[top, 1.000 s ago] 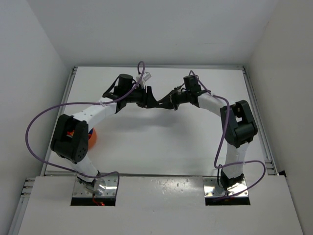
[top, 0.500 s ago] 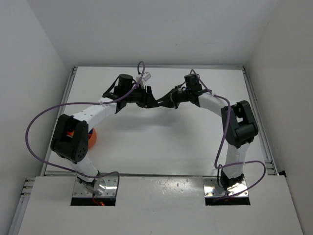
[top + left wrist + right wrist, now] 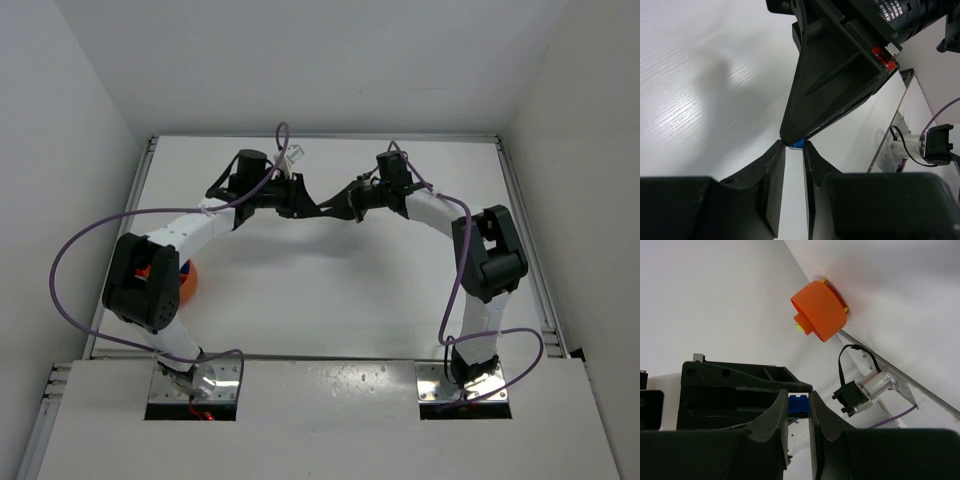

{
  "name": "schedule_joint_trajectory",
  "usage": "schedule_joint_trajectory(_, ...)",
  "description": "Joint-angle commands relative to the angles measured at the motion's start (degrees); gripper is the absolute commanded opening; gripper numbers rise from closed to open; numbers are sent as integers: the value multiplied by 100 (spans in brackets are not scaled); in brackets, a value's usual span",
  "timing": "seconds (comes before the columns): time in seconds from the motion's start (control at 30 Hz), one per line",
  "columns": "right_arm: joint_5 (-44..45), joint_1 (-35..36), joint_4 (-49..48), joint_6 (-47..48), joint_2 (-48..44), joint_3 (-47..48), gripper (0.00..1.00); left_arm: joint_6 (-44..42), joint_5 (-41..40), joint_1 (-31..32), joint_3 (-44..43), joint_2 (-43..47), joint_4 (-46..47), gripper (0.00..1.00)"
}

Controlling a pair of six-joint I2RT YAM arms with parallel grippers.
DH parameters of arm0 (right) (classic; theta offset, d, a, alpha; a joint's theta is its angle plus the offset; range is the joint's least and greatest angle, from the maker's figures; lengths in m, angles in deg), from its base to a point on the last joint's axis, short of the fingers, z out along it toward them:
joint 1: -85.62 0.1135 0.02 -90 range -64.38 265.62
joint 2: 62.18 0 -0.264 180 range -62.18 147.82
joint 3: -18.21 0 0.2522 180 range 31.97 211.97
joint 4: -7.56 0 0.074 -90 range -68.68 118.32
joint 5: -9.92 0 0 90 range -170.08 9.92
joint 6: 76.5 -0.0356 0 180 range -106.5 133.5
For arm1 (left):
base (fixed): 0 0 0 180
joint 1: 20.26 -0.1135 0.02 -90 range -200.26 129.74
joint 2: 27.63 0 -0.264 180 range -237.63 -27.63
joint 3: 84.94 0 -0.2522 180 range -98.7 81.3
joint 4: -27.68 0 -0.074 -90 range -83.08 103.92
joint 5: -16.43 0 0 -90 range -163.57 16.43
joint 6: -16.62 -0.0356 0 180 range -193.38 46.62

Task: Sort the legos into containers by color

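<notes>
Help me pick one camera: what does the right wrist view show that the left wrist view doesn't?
Only the right wrist view shows the orange bowl, with yellow bits at its edge. Only the left wrist view shows a red clip on the right gripper. Both show the blue lego gripped by the right gripper, with the left gripper at it.

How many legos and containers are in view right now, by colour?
blue lego: 1
yellow bits at the bowl's edge: 3
orange bowl: 1
Total: 5
</notes>
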Motion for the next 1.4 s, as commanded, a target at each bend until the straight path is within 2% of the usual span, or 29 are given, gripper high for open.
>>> schedule_joint_trajectory(0.0,-188,-19,15,19,-263,2,0,143,-35,-221,-204,208,340,25)
schedule_joint_trajectory(0.1,-188,33,-37,19,-263,54,0,196,18,-221,-204,208,462,25)
schedule_joint_trajectory(0.17,-188,33,-90,19,-210,55,0,196,71,-221,-204,208,463,15)
schedule_joint_trajectory(0.2,-188,33,-90,19,-210,55,5,196,71,-221,-204,208,463,12)
schedule_joint_trajectory(0.23,-188,33,-90,80,-210,55,15,196,71,-221,-204,208,463,7)
schedule_joint_trajectory(0.27,-188,33,-90,80,-210,55,18,196,71,-221,-204,208,463,6)
schedule_joint_trajectory(0.37,-136,-37,-142,133,-210,55,30,196,18,-221,-204,330,410,5)
schedule_joint_trajectory(0.43,-135,-106,-195,133,-210,55,31,196,18,-221,-29,462,410,3)
schedule_joint_trajectory(0.5,-135,-159,-196,264,-210,55,38,135,-44,-273,111,611,410,3)
schedule_joint_trajectory(0.6,-135,-230,-196,335,-263,-59,53,65,-96,-510,183,839,279,1)
schedule_joint_trajectory(0.63,-135,-361,-196,535,-263,-120,60,-23,-96,-581,235,910,122,0)
schedule_joint_trajectory(0.7,-66,-502,-275,756,-263,-173,66,-277,-96,-756,183,1042,-256,0)
schedule_joint_trajectory(0.77,-4,-660,-275,1247,-263,-174,73,-944,-175,-1037,52,1279,-1098,0)
schedule_joint_trajectory(0.8,-3,-826,-275,1484,-263,-52,84,-1277,-263,-1125,-71,1280,-1545,0)
schedule_joint_trajectory(0.83,-3,-906,-118,2052,-263,19,87,-2081,-464,-1248,-438,1280,-2637,0)
schedule_joint_trajectory(0.87,66,-985,5,2528,-263,98,90,-2498,-570,-1310,-615,1280,-3188,0)
schedule_joint_trajectory(0.9,424,-1047,424,3202,-263,577,91,-2911,-675,-1389,-765,1219,-3707,0)
schedule_joint_trajectory(0.93,801,-1048,1655,3983,-263,895,91,-3315,-772,-1468,-888,1218,-4182,0)
schedule_joint_trajectory(0.97,1188,-1048,2033,5288,-324,1281,91,-3981,-825,-1756,-950,1271,-4909,0)
schedule_joint_trajectory(1.0,1714,-1048,2298,5805,-325,1416,91,-4266,-826,-1950,-951,1349,-5194,0)
schedule_joint_trajectory(1.07,2121,-995,3124,6990,-325,1845,91,-5063,-826,-2502,-881,1674,-5913,0)
schedule_joint_trajectory(1.2,2912,-1048,3495,7926,-246,1961,92,-6069,-1140,-2919,-819,1965,-6873,0)
schedule_joint_trajectory(1.27,3046,-1048,3705,8305,-193,2136,92,-6402,-1344,-3164,-819,2018,-7060,0)
schedule_joint_trajectory(1.37,3099,-1048,3707,8307,-43,2260,92,-6623,-1634,-3515,-679,2071,-7070,0)
